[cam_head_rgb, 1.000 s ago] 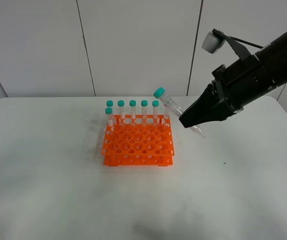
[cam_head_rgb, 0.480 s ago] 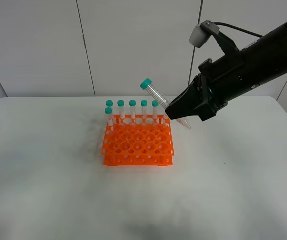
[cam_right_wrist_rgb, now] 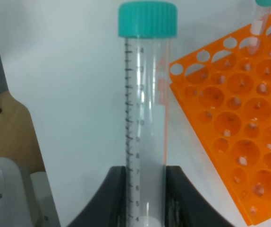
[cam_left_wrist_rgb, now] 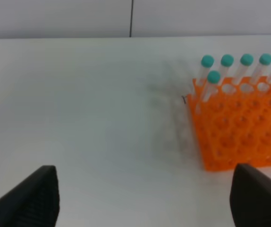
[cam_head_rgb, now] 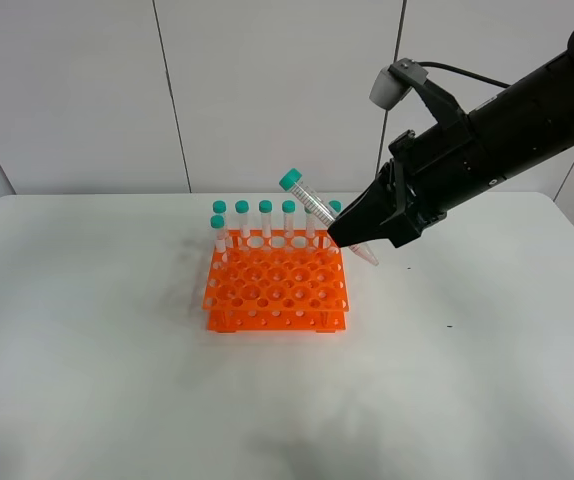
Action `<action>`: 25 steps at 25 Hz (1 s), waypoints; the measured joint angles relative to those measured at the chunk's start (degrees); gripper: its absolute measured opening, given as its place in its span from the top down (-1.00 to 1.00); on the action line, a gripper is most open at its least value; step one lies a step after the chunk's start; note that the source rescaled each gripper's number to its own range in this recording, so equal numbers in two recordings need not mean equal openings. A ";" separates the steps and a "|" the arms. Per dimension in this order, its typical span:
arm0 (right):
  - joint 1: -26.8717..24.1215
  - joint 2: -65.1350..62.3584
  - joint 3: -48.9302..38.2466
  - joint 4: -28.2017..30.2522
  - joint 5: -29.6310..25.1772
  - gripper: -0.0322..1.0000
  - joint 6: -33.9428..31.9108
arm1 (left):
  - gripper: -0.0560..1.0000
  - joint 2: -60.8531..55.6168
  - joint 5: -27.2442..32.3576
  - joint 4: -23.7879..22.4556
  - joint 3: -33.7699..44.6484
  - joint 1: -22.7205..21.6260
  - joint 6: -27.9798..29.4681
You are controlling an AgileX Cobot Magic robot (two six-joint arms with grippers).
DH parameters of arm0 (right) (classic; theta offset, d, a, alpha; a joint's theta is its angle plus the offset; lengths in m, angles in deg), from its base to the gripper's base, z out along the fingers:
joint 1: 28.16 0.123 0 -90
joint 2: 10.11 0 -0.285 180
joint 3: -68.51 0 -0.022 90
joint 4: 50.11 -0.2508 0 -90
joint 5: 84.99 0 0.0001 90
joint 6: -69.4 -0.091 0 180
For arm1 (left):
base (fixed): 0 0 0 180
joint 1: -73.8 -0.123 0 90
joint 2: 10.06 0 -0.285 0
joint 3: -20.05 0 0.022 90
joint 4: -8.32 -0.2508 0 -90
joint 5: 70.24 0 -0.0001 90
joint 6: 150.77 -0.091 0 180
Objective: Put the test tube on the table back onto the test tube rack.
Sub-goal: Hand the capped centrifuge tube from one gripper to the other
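My right gripper (cam_head_rgb: 341,238) is shut on the test tube (cam_head_rgb: 313,208), a clear tube with a teal cap (cam_right_wrist_rgb: 148,19). It holds the tube tilted in the air, cap up and to the left, over the back right corner of the orange test tube rack (cam_head_rgb: 275,285). The tube's pointed tip (cam_head_rgb: 370,260) pokes out just right of the rack. In the right wrist view the tube (cam_right_wrist_rgb: 145,118) stands between the black fingers (cam_right_wrist_rgb: 113,198). Several capped tubes (cam_head_rgb: 265,218) stand in the rack's back row. My left gripper (cam_left_wrist_rgb: 145,203) is open above the table (cam_left_wrist_rgb: 79,118), left of the rack (cam_left_wrist_rgb: 239,132).
The white table (cam_head_rgb: 117,380) spreads wide around the rack on every side. A grey panelled wall (cam_head_rgb: 267,90) rises behind it. The right arm's black body (cam_head_rgb: 497,130) reaches in from the upper right.
My right gripper has carried the tube leftward from beside the rack to over its back right corner. The tube's cap rose, then dipped a little. The left gripper's view gives no earlier frame.
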 joint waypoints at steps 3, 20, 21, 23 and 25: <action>0.00 0.00 0.00 0.00 0.05 0.92 0.00 | -1.00 8.34 -4.73 7.60 -1.27 0.00 -4.66; 0.00 0.00 0.00 -0.05 0.11 0.92 0.00 | -1.00 41.30 -7.73 77.64 -1.46 10.46 -51.04; 0.00 0.00 0.00 -0.05 0.11 0.92 0.00 | -1.00 42.38 -7.79 79.37 -1.46 11.90 -51.79; 0.00 0.00 0.00 -0.05 0.11 0.92 0.00 | -1.00 44.16 -7.90 82.29 -1.46 14.84 -53.12; 0.00 0.00 0.00 -0.05 0.11 0.92 0.00 | -1.00 45.39 -8.22 85.23 -1.46 17.06 -54.54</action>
